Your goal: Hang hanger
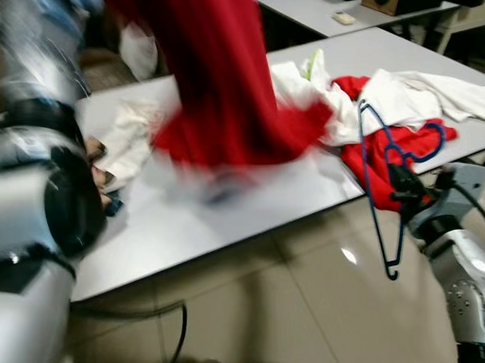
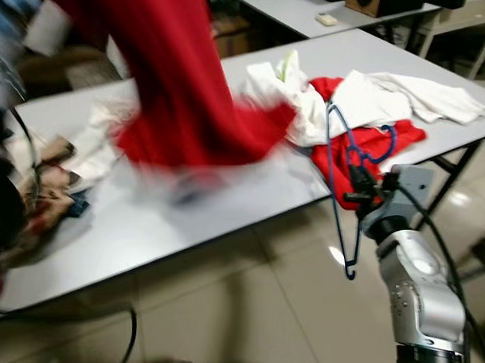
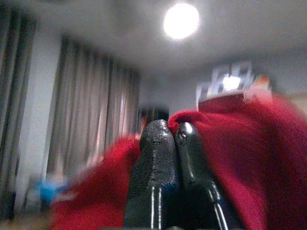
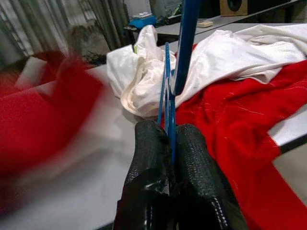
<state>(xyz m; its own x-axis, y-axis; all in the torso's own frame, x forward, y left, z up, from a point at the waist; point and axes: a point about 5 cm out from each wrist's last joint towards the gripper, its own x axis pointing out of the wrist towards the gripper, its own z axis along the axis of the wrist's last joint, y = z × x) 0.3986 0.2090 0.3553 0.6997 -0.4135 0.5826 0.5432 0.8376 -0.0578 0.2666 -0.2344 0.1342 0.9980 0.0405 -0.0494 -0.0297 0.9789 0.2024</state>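
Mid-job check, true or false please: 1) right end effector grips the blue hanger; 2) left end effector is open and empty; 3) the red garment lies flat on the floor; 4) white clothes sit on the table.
1) True: the right end effector is shut on the blue hanger.
2) False: the left end effector is shut on the red garment.
3) False: it hangs lifted, its lower end at the table.
4) True: white clothes lie there.

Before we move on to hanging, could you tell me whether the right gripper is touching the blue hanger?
Touching. In the right wrist view the right gripper has both fingers closed on the blue hanger, whose wire runs out from between them with no gap.
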